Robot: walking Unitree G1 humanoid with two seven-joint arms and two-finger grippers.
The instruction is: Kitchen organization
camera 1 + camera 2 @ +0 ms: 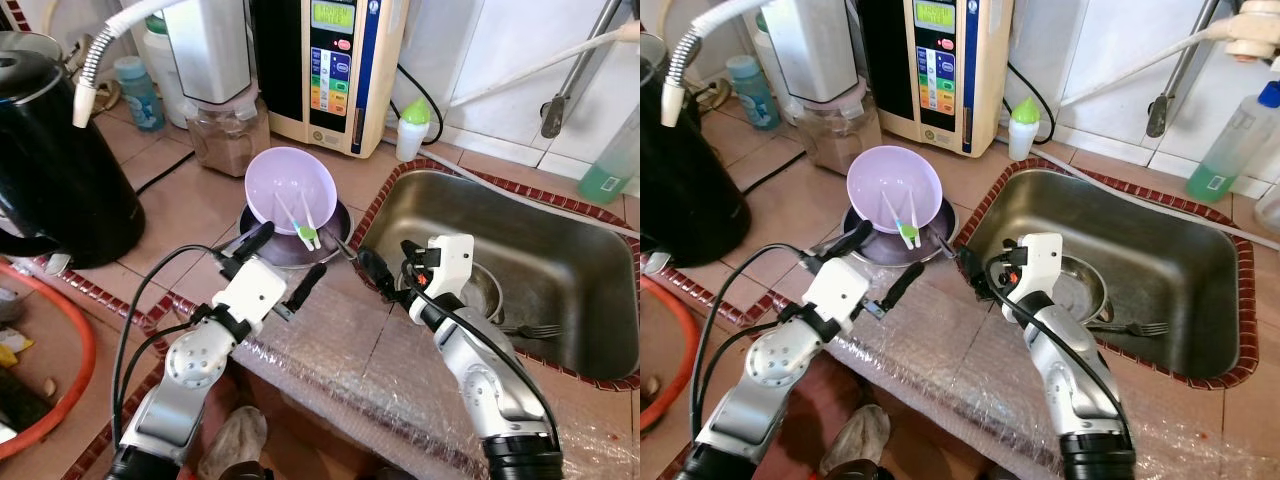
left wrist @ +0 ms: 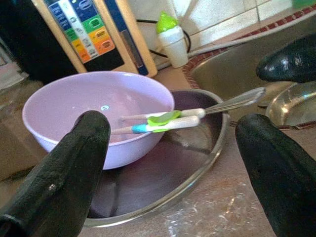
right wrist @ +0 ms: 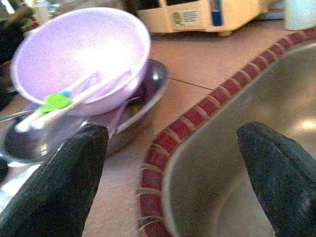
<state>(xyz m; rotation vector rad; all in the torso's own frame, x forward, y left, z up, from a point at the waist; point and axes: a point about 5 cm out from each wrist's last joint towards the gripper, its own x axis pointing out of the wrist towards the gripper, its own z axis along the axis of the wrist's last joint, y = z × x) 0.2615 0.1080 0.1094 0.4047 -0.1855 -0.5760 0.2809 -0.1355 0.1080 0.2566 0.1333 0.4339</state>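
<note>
Bubble wrap (image 1: 390, 365) covers the counter's front edge right below us, and both our arms reach out over it. At the far left a black kettle (image 1: 50, 165) stands on the tiled counter (image 1: 185, 195), with an orange basin rim (image 1: 70, 385) below it at the counter's front left. Our left gripper (image 1: 283, 262) hovers with its fingers spread wide, just in front of a shallow metal pan (image 2: 197, 168). A lilac bowl (image 1: 290, 185) sits tilted in that pan, beside the sink's left edge. Two white chopsticks with a green clip and a blue band (image 2: 165, 121) lie across the bowl, handles sticking out over its rim, and a metal handle (image 2: 237, 100) pokes out over the pan towards the sink. Behind the bowl stand a jar (image 1: 228, 135) and a cream water machine (image 1: 325, 70). Our right gripper (image 1: 385, 268) hangs over the sink's left rim, fingers spread apart and pointing at the bowl. Inside the steel sink (image 1: 560, 250) lie a round metal dish (image 1: 1085, 285) and a fork (image 1: 1135, 327).
</note>
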